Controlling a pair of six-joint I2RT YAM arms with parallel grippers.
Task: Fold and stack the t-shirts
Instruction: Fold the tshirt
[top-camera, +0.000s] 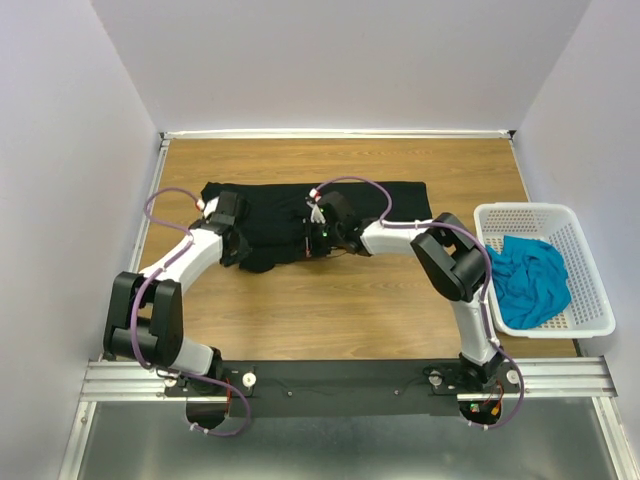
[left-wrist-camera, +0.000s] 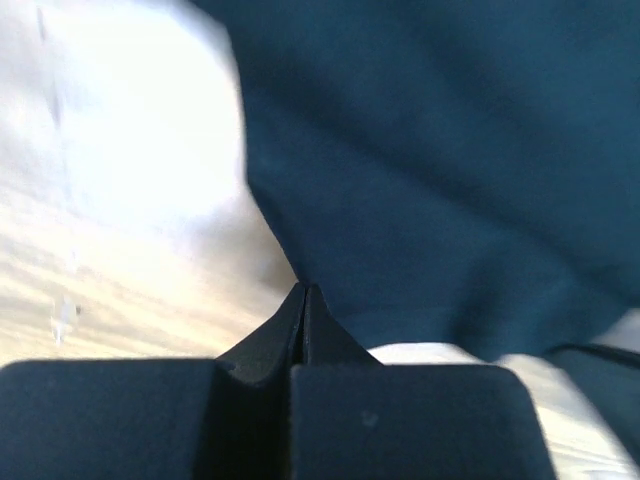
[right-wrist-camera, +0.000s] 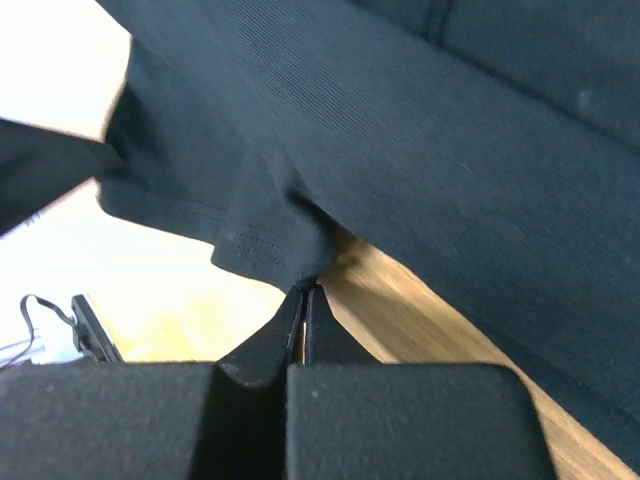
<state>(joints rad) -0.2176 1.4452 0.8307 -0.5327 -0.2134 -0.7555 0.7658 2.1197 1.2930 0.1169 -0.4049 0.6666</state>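
The black t-shirt (top-camera: 290, 215) lies partly folded across the middle of the wooden table. My left gripper (top-camera: 232, 232) is shut on its left edge; in the left wrist view the closed fingertips (left-wrist-camera: 305, 292) pinch the dark cloth (left-wrist-camera: 450, 170). My right gripper (top-camera: 312, 238) is shut on a hemmed edge of the same shirt near its middle; in the right wrist view the cloth (right-wrist-camera: 420, 150) hangs from the closed tips (right-wrist-camera: 305, 292) above the table. The teal-blue t-shirt (top-camera: 528, 278) lies crumpled in the basket.
A white plastic lattice basket (top-camera: 590, 265) stands at the right edge of the table. Grey walls close in the table on three sides. A metal rail (top-camera: 350, 378) with the arm bases runs along the near edge.
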